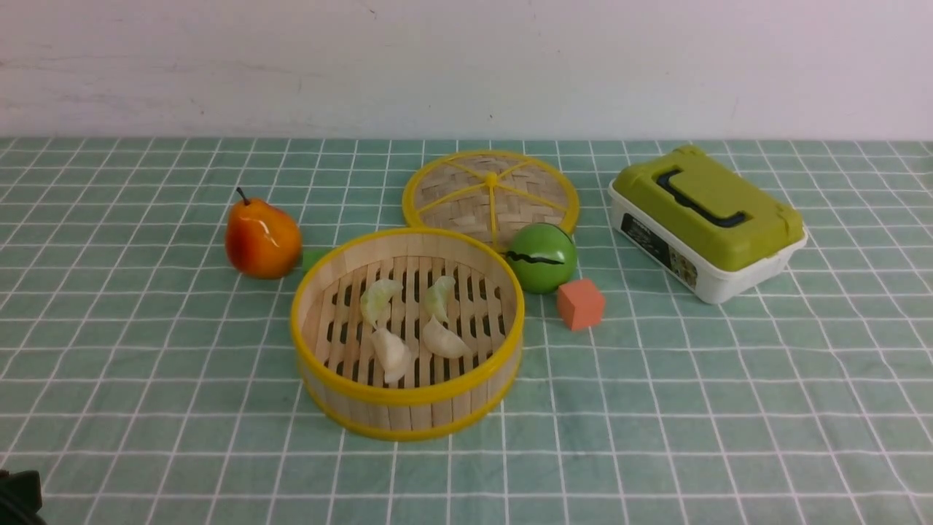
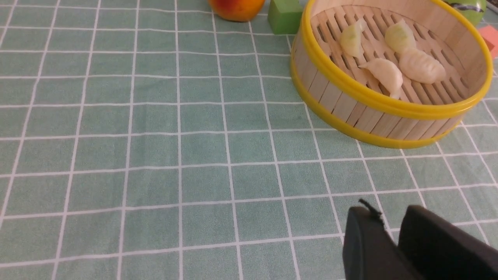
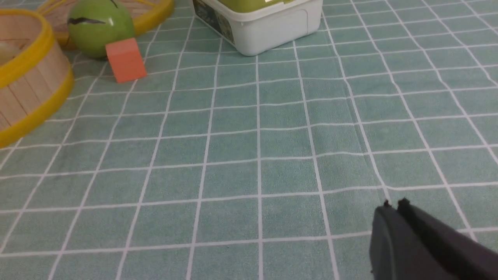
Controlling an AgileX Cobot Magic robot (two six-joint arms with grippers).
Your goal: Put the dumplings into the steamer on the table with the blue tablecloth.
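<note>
- Already, all four dumplings (image 1: 412,321) are seen lying on the slatted floor of the steamer (image 1: 407,397), two greenish ones toward the far wall and two cream ones nearer the front rim, close together but none on top of another.
- No dumpling is seen on the blue tablecloth (image 1: 656,408) outside the basket, so the placing is judged done; what remains is judged to be a clean retreat and rest.
- The left gripper (image 2: 391,229) is seen low over bare cloth, apart from the steamer's near wall, its fingers partly open with nothing between them.
- The right gripper (image 3: 393,206) is pressed together and empty, over open cloth well apart from the basket.
- To finish well, both arms are best kept clear of the yellow rim, so the basket is not nudged and the dumplings are not shaken.
- Around the steamer, care is owed to the woven lid (image 1: 490,192) behind it, the green ball (image 1: 541,257) and orange cube (image 1: 581,303) just beside its right side, and the pear (image 1: 262,238) with a small green block (image 2: 285,15) on its left.
- The lidded box (image 1: 705,219) stands farther right, out of the way.
</note>
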